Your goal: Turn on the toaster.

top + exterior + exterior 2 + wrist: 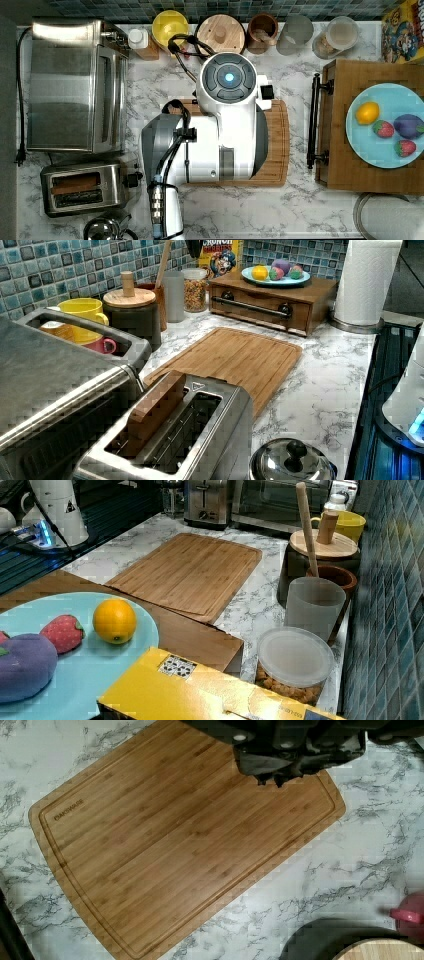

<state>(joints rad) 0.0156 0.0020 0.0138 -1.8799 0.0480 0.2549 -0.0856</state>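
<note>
**Arm parked over the board, toaster lever not yet pressed**

The toaster sits at the lower left of the top view, on the marble desk, just below the big toaster oven and beside a lidded steel pot. Its black lever faces the top view's right, toward the arm, so a push from that side looks open. In the left view a brown slice stands high in one slot, which suggests the lever is up and the toaster is off.

The end effector hangs over the cutting board, well apart from the toaster; its fingertips look pressed together, holding nothing. That closed shape would suit pressing a lever down, where no grasp is needed.

The task seems barely begun. The next move likely calls for travel across the board toward the lever, then a downward press. The pot sits near the lever's side, so the approach should stay above it.
</note>
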